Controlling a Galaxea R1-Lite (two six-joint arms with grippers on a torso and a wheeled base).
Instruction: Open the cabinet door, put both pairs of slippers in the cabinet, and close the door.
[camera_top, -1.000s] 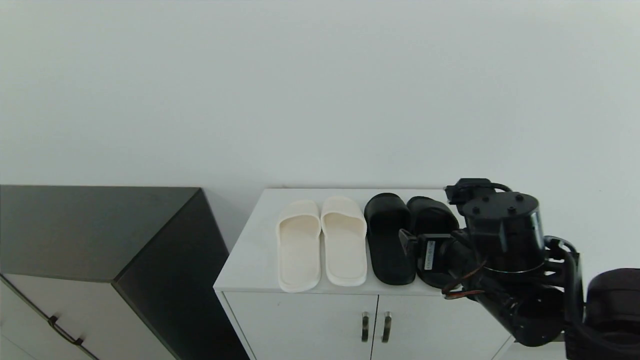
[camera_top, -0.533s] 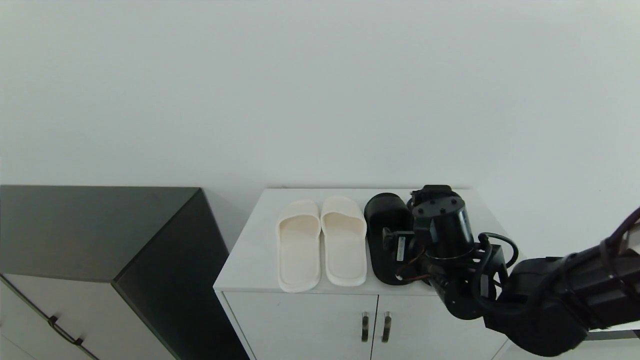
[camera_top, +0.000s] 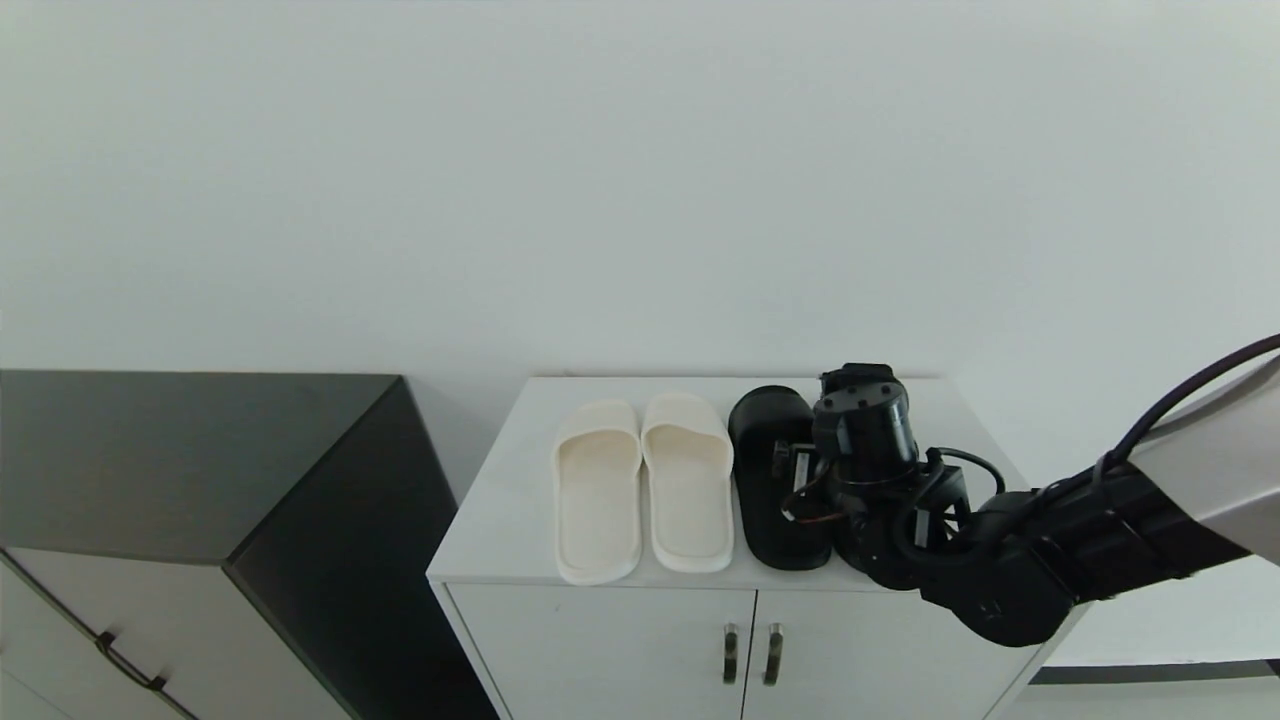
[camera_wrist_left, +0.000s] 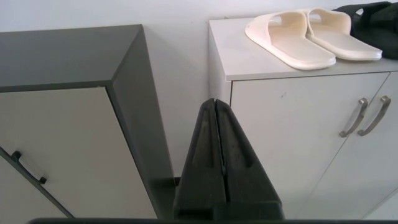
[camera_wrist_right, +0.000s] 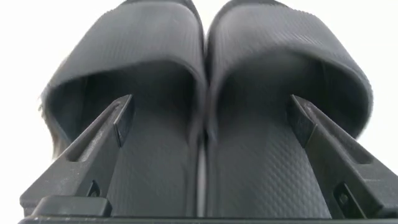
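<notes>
The cabinet doors (camera_top: 620, 650) are shut, their two handles (camera_top: 731, 652) side by side at the middle. This is probably the main risk: slippers lifted now would have nowhere to go. On the cabinet (camera_top: 500, 500) top, the right end effector (camera_wrist_right: 211, 102) is spread wide, a finger at the opening of each of the black slippers (camera_top: 762, 500), which lie touching. Closing on both at once could squeeze one out or push the pair toward the wall. The cream slippers (camera_top: 598, 490) lie just beside them and may get nudged. Down low, the left end effector (camera_wrist_left: 215, 109) is pressed together, empty, facing the gap between a dark cabinet (camera_top: 200, 460) and the white one.
</notes>
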